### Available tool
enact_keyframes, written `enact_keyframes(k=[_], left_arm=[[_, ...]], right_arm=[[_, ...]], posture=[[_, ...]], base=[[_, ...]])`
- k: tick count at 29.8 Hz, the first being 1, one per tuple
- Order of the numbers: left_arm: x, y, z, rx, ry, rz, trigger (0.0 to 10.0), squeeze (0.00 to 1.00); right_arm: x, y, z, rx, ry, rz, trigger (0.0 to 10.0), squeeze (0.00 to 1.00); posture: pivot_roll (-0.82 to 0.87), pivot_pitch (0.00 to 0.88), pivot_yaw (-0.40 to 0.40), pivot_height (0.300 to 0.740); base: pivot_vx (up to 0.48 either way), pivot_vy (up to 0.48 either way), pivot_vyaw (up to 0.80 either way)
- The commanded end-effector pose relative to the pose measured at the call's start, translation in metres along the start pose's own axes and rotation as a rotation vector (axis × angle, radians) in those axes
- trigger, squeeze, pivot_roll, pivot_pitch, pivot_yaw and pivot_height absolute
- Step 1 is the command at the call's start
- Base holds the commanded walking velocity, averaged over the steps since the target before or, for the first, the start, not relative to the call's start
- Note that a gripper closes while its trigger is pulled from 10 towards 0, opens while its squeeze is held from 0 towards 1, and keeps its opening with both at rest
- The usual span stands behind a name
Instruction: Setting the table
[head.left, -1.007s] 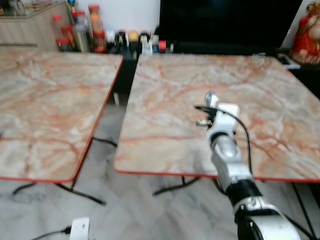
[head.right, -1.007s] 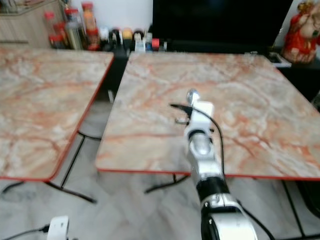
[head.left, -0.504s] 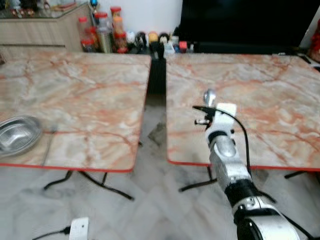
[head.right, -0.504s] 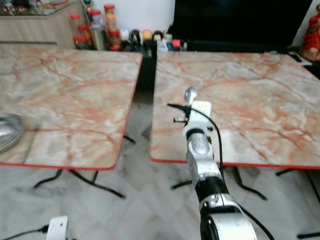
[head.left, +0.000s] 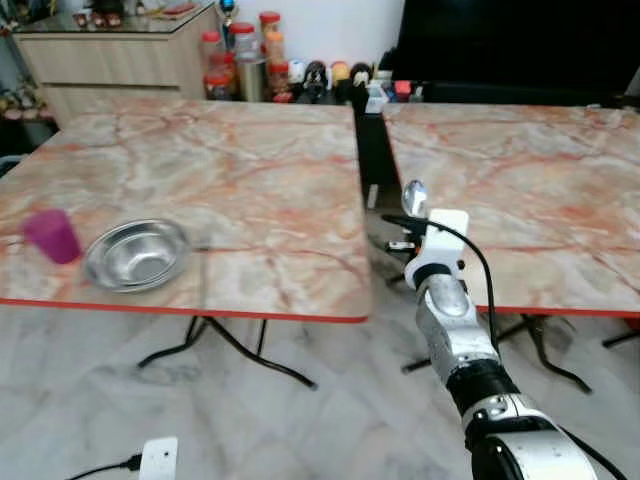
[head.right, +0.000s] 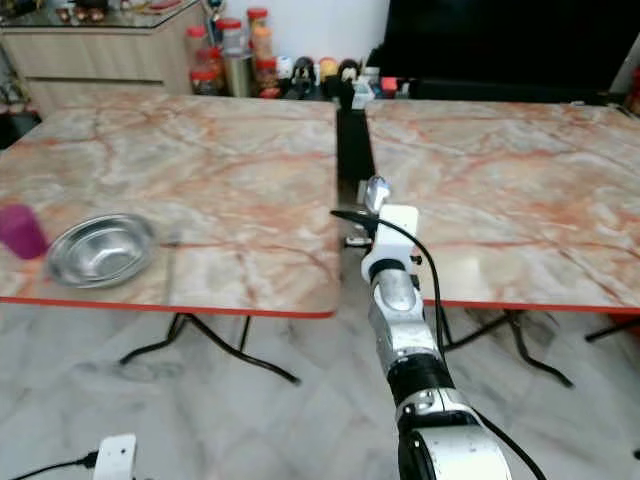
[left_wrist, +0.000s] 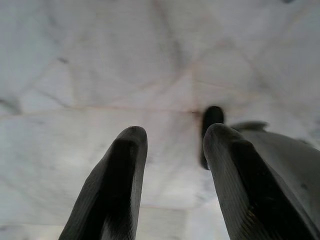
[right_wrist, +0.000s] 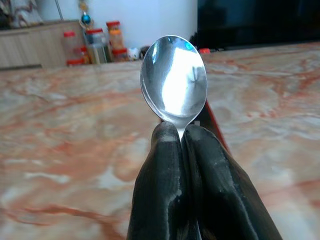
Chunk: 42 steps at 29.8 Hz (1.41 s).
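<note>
Two marble-patterned tables with red edges stand side by side on a pale tiled floor (head.left: 300, 420): the left table (head.left: 250, 180) is the nearer and fuller in view, the right table (head.left: 520, 170) lies across a narrow dark gap from it. Beyond them, at the far side, a wooden cabinet (head.left: 120, 60) stands on the left, a row of jars and bottles (head.left: 300, 75) lines the wall, and a large black screen (head.left: 520, 45) rises behind the right table. The right arm (head.left: 455, 330) reaches forward over the gap between the tables, its right gripper (right_wrist: 181, 131) clenched on the handle of a spoon (right_wrist: 173, 80), which stands upright with its bowl raised. On the near left part of the left table sits a steel bowl (head.left: 137, 254), and just to its left a purple cup (head.left: 52, 236). The left gripper (left_wrist: 172, 150) hangs over the floor, its two fingers (left_wrist: 125, 170) apart and grasping nothing.
</note>
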<state>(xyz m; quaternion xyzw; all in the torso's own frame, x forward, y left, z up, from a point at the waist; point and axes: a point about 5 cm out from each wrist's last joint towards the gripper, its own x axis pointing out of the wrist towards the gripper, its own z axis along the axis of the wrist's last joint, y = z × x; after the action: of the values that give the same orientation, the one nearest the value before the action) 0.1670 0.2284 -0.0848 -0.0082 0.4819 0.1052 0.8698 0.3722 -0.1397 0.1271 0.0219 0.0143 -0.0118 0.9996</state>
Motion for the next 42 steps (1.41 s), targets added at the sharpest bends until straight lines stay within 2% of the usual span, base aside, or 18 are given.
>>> enact_keyframes(k=[1, 22, 42], left_arm=[[0.0000, -0.0063, -0.0025, 0.000, 0.006, -0.013, 10.0, 0.00], [0.0001, -0.0061, -0.0012, -0.005, -0.001, -0.012, 10.0, 0.00], [0.0004, -0.0077, 0.0014, -0.016, -0.017, -0.011, 10.0, 0.00]], right_arm=[[0.0000, -0.0133, 0.0008, -0.005, -0.005, -0.039, 10.0, 0.00], [-0.0006, -0.0121, -0.0014, -0.007, 0.002, -0.032, 10.0, 0.00], [0.0000, -0.0108, -0.0014, -0.007, 0.008, -0.028, 10.0, 0.00]], posture=[[0.08, 0.000, -0.008, 0.728], [0.08, 0.000, -0.015, 0.728], [0.09, 0.000, -0.022, 0.728]], base=[[0.000, 0.480, 0.00], [0.000, 0.473, 0.00], [0.000, 0.000, 0.00]])
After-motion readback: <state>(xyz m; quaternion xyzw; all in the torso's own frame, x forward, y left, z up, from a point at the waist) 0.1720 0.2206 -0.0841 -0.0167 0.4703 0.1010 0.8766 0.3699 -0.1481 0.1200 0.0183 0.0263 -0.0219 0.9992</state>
